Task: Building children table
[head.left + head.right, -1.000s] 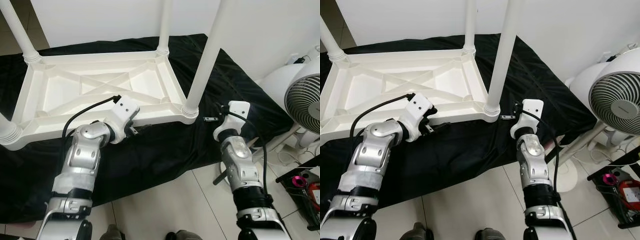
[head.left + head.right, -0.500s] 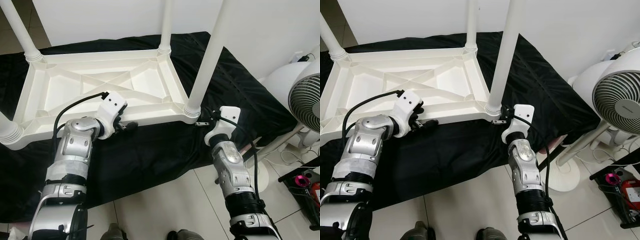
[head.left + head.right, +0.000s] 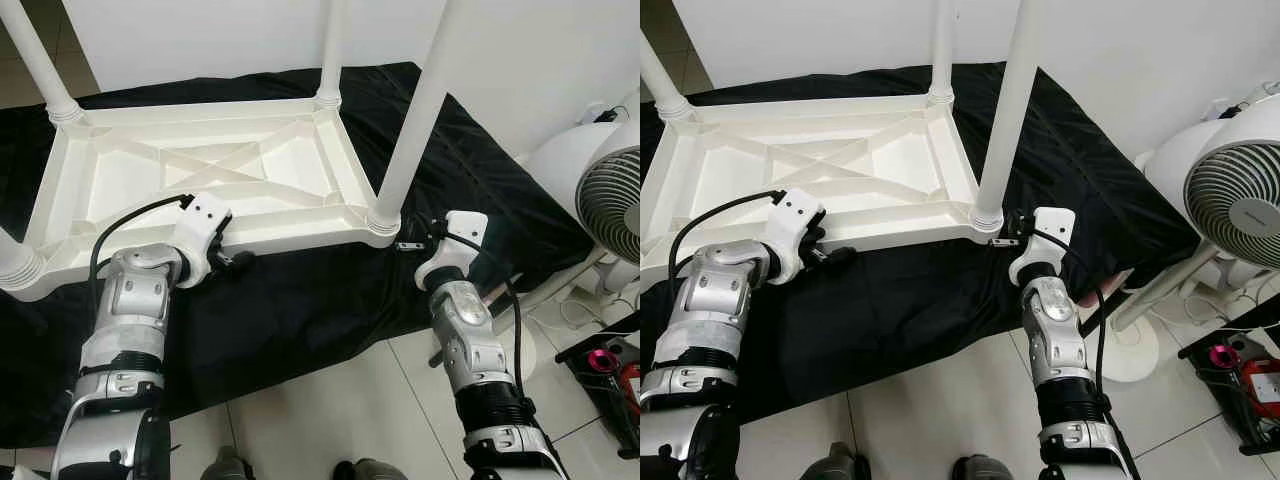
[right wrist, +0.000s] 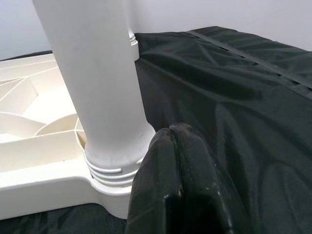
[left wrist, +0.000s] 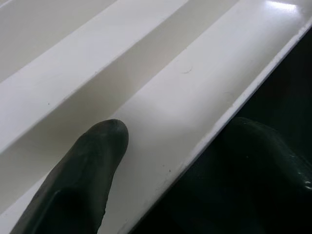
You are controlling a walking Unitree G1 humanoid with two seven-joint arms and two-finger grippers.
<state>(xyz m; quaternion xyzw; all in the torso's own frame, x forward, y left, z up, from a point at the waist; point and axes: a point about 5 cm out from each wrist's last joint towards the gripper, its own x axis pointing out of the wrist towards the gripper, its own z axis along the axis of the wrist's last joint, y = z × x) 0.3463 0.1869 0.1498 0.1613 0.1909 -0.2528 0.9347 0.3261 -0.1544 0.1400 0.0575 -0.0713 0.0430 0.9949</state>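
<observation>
You have the children's table [image 3: 200,180] lying upside down on a black cloth [image 3: 320,300], and four legs stand up from its corners, so the build looks close to done; judging from this, what remains is checking each leg is seated and turning the table upright. Take the near right leg [image 3: 415,110] as your landmark: your right gripper [image 4: 173,146] sits just beside its ribbed base, fingers pressed together with nothing between them, the tips touching or nearly touching the collar. Your left gripper [image 3: 232,262] is well along the near rim from that leg, toward the table's other near corner; in its wrist view one finger [image 5: 92,156] lies against the white rim wall, the other over the cloth, so the fingers are spread around the rim edge, though you cannot tell whether they actually grip it. A white fan [image 3: 1230,215] stands beyond the leg, off the cloth.
</observation>
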